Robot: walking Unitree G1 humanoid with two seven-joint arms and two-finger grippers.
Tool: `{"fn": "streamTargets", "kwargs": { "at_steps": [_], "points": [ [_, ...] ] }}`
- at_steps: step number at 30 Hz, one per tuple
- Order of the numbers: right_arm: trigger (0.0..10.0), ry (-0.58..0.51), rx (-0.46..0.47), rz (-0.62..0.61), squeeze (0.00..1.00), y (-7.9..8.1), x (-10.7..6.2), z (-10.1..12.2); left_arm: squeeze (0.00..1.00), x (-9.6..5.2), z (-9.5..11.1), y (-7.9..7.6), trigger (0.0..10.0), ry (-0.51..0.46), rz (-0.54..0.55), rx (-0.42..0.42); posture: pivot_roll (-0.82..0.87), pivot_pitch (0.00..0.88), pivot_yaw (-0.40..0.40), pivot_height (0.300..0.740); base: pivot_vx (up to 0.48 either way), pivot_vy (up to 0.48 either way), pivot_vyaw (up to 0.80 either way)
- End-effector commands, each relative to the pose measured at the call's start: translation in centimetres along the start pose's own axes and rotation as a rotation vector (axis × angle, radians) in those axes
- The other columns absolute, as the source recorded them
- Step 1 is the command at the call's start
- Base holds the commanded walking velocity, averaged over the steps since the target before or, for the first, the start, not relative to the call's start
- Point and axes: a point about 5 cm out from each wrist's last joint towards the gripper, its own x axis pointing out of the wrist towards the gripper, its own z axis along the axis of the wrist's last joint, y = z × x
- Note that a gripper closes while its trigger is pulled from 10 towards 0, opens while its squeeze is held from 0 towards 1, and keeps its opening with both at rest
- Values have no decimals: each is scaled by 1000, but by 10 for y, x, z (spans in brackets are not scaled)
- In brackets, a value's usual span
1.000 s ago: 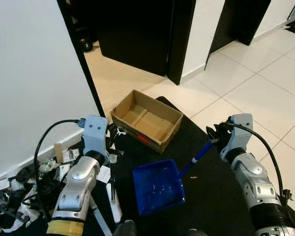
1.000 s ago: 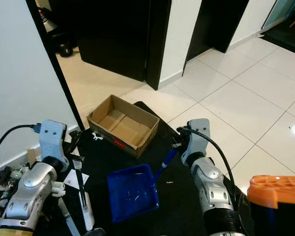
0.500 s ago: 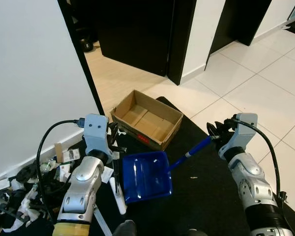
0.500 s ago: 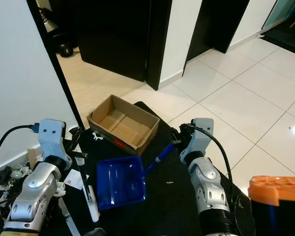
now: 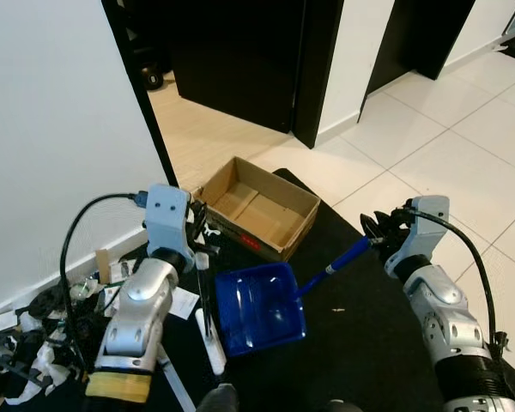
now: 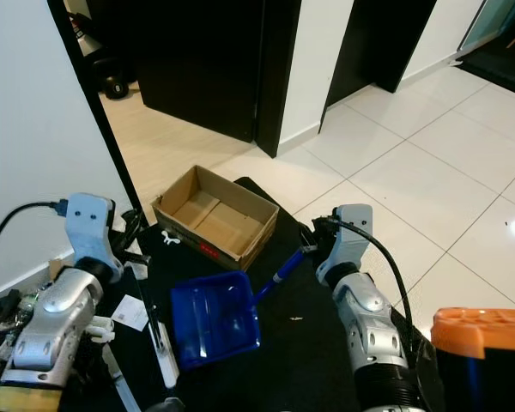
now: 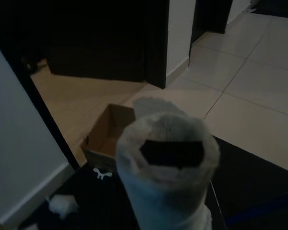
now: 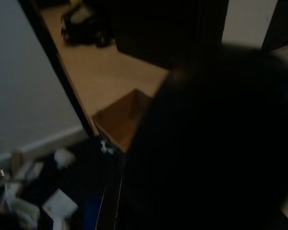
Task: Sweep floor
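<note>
**Dustpan on the black mat, brush beside it**

A white wall (image 5: 51, 129) stands at the left, with scattered paper litter (image 5: 34, 326) along its foot. A black mat (image 5: 369, 335) covers the floor here; beyond it lie a wooden floor, dark doorways and open white tiles (image 5: 463, 163) to the right.

The left gripper (image 5: 202, 249) is closed on the white brush (image 5: 208, 330), which points down at the mat just beside the blue dustpan (image 5: 259, 307). An open cardboard box (image 5: 257, 209) sits at the mat's far edge, near the dustpan. The right gripper (image 5: 376, 238) clamps the end of the dustpan's blue handle (image 5: 335, 266); its arm is bent over the mat's right side.
</note>
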Motion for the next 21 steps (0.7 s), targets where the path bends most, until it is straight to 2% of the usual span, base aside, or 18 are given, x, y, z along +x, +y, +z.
{"fn": "streamTargets", "kwargs": {
  "at_steps": [1, 5, 8, 14, 17, 18, 21],
  "points": [
    [10000, 30, 16, -16, 0, -3, -1, -5, 0, 1, 4, 5, 10000, -4, -21, 70, 131, 88, -29, 740, 0, 0, 0],
    [10000, 54, 42, -31, 0, -3, 2, -10, 0, 2, 0, 2, 10000, 17, -65, 127, 133, 87, -25, 740, 0, 0, 0],
    [10000, 59, 79, -36, 0, -3, 4, -11, 0, 1, -1, -2, 10000, 19, -83, 134, 134, 87, -24, 740, 0, 0, 0],
    [10000, 72, 81, -44, 0, -5, 6, -15, 0, 1, -4, -9, 10000, 24, -97, 129, 135, 91, -22, 740, 0, 0, 0],
    [10000, 126, 74, -35, 0, -3, 4, -27, 0, -1, -8, -15, 10000, 37, -112, 129, 137, 93, -21, 740, 0, 0, 0],
    [10000, 177, 57, -31, 0, -1, 2, -37, 0, -1, -10, -18, 10000, 43, -116, 129, 139, 94, -22, 740, 0, 0, 0],
    [10000, 205, 42, -35, 0, -1, 1, -44, 0, -2, -12, -20, 10000, 45, -122, 128, 140, 94, -22, 740, 0, 0, 0]
  ]
}}
